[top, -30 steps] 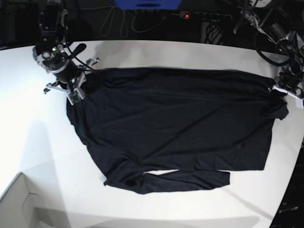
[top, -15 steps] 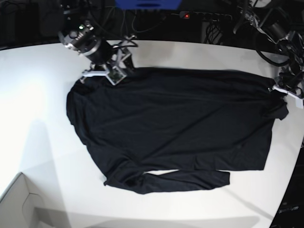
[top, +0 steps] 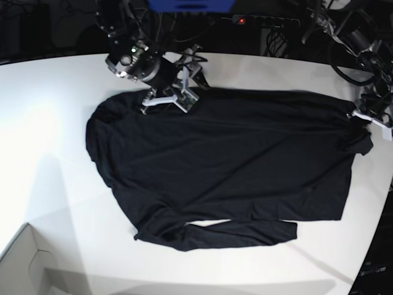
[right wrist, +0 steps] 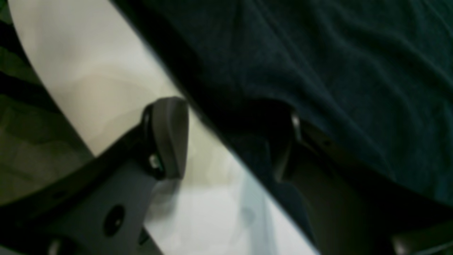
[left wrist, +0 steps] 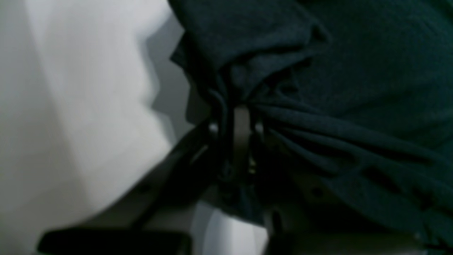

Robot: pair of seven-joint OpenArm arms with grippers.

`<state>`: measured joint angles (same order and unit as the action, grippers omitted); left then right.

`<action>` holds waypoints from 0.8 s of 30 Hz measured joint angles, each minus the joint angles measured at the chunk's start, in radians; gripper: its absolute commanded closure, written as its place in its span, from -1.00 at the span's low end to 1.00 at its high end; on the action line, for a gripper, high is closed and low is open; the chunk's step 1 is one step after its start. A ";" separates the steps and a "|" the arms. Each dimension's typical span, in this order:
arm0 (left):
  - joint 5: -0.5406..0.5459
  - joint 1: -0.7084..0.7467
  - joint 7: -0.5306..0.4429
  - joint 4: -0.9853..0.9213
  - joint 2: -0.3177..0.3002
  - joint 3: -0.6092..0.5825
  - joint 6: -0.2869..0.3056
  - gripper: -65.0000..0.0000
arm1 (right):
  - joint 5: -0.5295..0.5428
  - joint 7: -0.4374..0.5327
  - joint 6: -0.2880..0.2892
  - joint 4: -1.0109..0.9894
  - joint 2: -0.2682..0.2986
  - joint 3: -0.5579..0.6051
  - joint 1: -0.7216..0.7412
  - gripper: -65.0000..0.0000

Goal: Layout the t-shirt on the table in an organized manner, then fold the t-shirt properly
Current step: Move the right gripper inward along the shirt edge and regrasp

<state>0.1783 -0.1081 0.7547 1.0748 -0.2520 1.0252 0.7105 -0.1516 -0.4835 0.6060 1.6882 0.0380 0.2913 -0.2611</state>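
The black t-shirt [top: 227, 160] lies spread across the white table [top: 49, 123], with a long sleeve folded along its near edge. My right gripper [top: 189, 89] hovers open at the shirt's far edge. In the right wrist view the right gripper [right wrist: 228, 141] straddles that hem: one finger [right wrist: 170, 138] is over bare table, the other over the t-shirt [right wrist: 336, 63]. Nothing is pinched between them. My left gripper [top: 362, 117] sits at the shirt's right corner. In the left wrist view the left gripper [left wrist: 240, 131] is shut on bunched cloth of the t-shirt [left wrist: 354, 71].
A pale cardboard box [top: 24, 264] juts in at the near left corner. Cables and a power strip [top: 264, 20] lie behind the table's far edge. The table's curved edge runs close by the left gripper on the right side.
My right gripper let go of the shirt's far left corner, opened, and moved right along the far edge. The left gripper and its pinched corner have stayed put.
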 measured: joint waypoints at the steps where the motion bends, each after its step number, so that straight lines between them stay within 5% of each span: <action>1: 0.001 0.000 0.000 0.000 0.000 0.000 0.000 0.99 | -0.001 0.001 -0.001 0.000 0.000 0.000 0.002 -0.10; 6: 0.000 0.000 0.000 0.000 0.000 0.000 0.000 0.99 | -0.002 -0.001 -0.079 0.000 -0.002 0.010 0.010 -0.10; 10: 0.000 0.000 0.000 0.000 0.000 0.000 0.000 0.99 | 0.003 0.010 -0.083 -0.014 -0.013 0.021 0.036 -0.07; 22: 0.000 0.000 0.000 0.000 0.000 0.000 0.000 0.99 | 0.001 0.004 -0.083 -0.045 -0.014 0.044 0.055 1.00; 24: 0.000 0.000 0.000 0.000 0.000 0.000 0.000 0.99 | 0.001 0.004 -0.083 -0.045 -0.013 0.044 0.055 1.00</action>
<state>0.1780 -0.1085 0.7544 1.0748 -0.2520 1.0252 0.7101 -0.1505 -0.4793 0.5228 1.6436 0.0246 0.3351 -0.2058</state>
